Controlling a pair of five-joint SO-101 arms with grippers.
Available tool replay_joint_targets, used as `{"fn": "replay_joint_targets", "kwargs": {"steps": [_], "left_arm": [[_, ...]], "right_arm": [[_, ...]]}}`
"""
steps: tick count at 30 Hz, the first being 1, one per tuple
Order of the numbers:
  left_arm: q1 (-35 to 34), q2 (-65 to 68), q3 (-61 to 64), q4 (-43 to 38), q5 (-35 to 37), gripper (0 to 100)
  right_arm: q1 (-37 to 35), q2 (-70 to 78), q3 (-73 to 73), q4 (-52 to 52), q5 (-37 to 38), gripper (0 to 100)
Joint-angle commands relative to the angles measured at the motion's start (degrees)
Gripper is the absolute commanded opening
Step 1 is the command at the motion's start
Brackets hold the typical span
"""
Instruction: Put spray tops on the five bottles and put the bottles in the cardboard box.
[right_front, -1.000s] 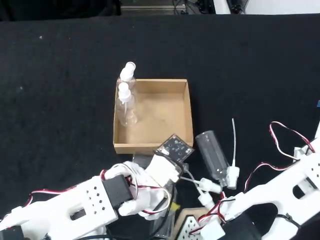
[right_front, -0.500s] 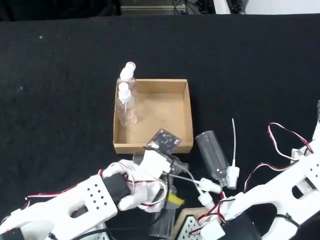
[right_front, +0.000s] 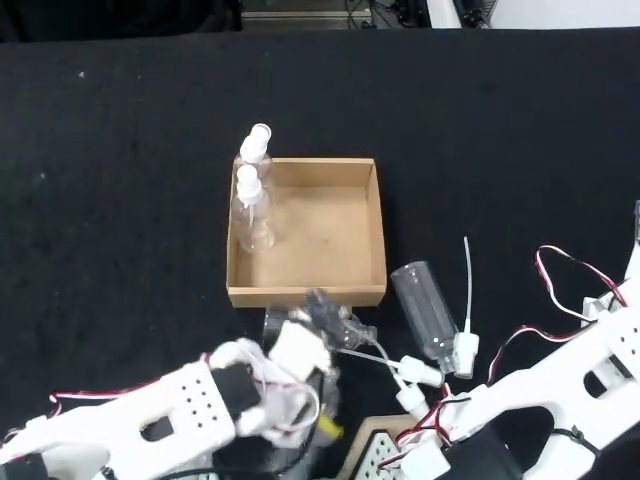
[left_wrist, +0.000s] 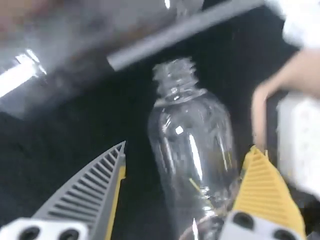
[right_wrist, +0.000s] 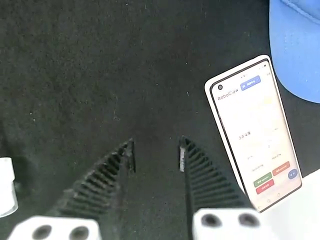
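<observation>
In the left wrist view, my left gripper (left_wrist: 186, 165) is open around a clear bottle (left_wrist: 192, 145) with no top, lying on the black table. Another clear bottle lies just before the cardboard box (right_front: 378, 235). One bottle with a spray top (right_front: 252, 212) stands inside the box at its left wall. Another (right_front: 257, 148) stands at the box's far left corner. A third clear bottle (right_front: 424, 307) lies right of the box. Loose spray tops (right_front: 465, 348) (right_front: 420, 372) with thin tubes lie by it. My right gripper (right_wrist: 156, 147) is open over bare table.
A phone (right_wrist: 255, 145) and a blue object (right_wrist: 300, 45) lie on the table beyond my right gripper. A white spray top (right_wrist: 5, 190) is beside it. The white right arm (right_front: 590, 355) and its red-and-white wires (right_front: 560, 275) cross the near right corner.
My left arm has drawn back toward the near edge and its wrist has tilted down over the uncapped bottle. The right arm has hardly moved.
</observation>
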Motion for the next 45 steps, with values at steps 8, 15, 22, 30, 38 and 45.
{"fn": "replay_joint_targets", "kwargs": {"steps": [8,15,22,30,38,45], "left_arm": [[5.0,-1.1,2.3,0.0,-8.8,28],[-3.9,-1.1,-0.8,0.4,-28.7,9],[-14.5,-1.1,-13.2,18.9,-48.3,3],[-28.3,-0.5,-30.1,40.5,-68.9,3],[-61.2,-0.4,-31.3,39.7,-85.5,3],[-96.0,5.6,-24.0,16.7,-90.5,3]], "right_arm": [[-2.1,-2.2,-0.3,-1.2,0.4,12.0],[-2.1,-2.2,-0.4,-1.2,0.4,12.0],[-2.1,-2.3,-0.5,-1.2,0.4,12.0],[-4.0,-2.7,-0.7,1.2,0.4,12.0],[-13.7,-2.9,-3.8,12.9,-0.5,11.9],[-33.2,-13.2,0.2,15.7,-10.4,11.9]]}}
